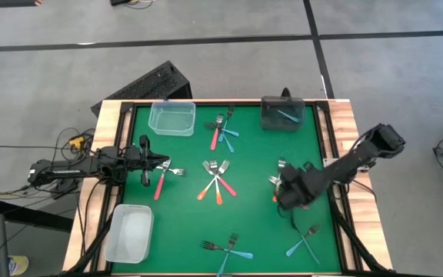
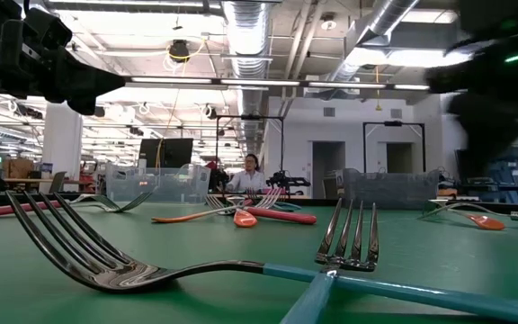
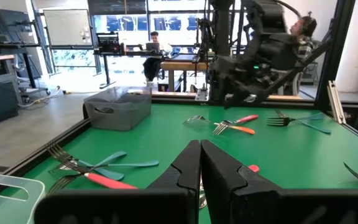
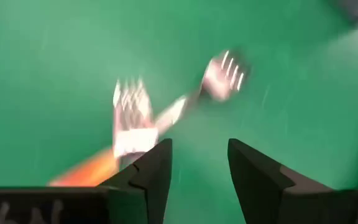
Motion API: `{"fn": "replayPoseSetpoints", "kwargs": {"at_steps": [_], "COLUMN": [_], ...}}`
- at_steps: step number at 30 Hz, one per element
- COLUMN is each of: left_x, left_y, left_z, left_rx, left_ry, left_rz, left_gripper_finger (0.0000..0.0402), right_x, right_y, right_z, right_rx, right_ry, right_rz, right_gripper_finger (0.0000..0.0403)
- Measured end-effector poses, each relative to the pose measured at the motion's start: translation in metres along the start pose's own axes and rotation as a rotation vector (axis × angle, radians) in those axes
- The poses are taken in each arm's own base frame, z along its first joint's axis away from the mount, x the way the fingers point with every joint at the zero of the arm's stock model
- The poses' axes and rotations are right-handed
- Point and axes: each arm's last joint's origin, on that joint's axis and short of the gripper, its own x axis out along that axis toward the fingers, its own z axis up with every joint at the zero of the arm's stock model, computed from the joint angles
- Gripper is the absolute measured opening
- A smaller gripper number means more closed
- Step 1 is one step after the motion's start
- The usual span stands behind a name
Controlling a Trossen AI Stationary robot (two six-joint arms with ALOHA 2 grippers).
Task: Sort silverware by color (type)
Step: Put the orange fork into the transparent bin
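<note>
Forks with red, orange and light-blue handles lie in small heaps on the green table (image 1: 260, 154). My left gripper (image 1: 162, 163) (image 3: 200, 167) is shut near the table's left edge, high above a red-handled fork (image 1: 160, 185) (image 3: 252, 168) that lies flat. My right gripper (image 1: 284, 189) (image 4: 199, 163) is open on the table's right side, pointing down above two crossed forks: an orange-handled fork (image 4: 92, 169) and a second fork (image 4: 224, 74) whose handle colour is blurred. In the low view both arms show only as dark shapes at the top corners. My left gripper's shut fingers (image 3: 185, 171) stand over the red fork near its tines. They are too high to touch it.
A clear bin (image 1: 171, 120) and a dark bin (image 1: 283, 114) holding one blue fork stand at the far edge. Another clear bin (image 1: 129, 232) is at the near left corner. Fork heaps lie at centre (image 1: 218, 181), far centre (image 1: 221, 132) and near edge (image 1: 225, 248) (image 1: 306, 242). A person (image 2: 251, 173) sits beyond the table.
</note>
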Motion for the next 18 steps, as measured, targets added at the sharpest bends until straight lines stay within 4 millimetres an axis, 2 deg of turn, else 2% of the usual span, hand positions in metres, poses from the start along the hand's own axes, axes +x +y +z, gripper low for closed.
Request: {"fn": "replayPoseSetpoints", "kwargs": {"at_steps": [3,11,15,18], "left_x": [0.0,0.0,0.0,0.0], "left_y": [0.0,0.0,0.0,0.0], "left_z": [0.0,0.0,0.0,0.0], "left_rx": [0.0,0.0,0.0,0.0], "left_ry": [0.0,0.0,0.0,0.0], "left_rz": [0.0,0.0,0.0,0.0], "left_gripper_finger": [0.0,0.0,0.0,0.0], "right_x": [0.008,0.017,0.012,0.009], "right_y": [0.001,0.004,0.006,0.0], "right_z": [0.017,0.043,0.046,0.043], "right_rx": [0.064,0.042,-0.022,-0.032], "right_ry": [-0.043,-0.087,-0.121,-0.103], "right_rz": [0.019,0.091,0.145,0.113], "right_gripper_finger": [0.0182,0.0191,0.0191,0.0191]}}
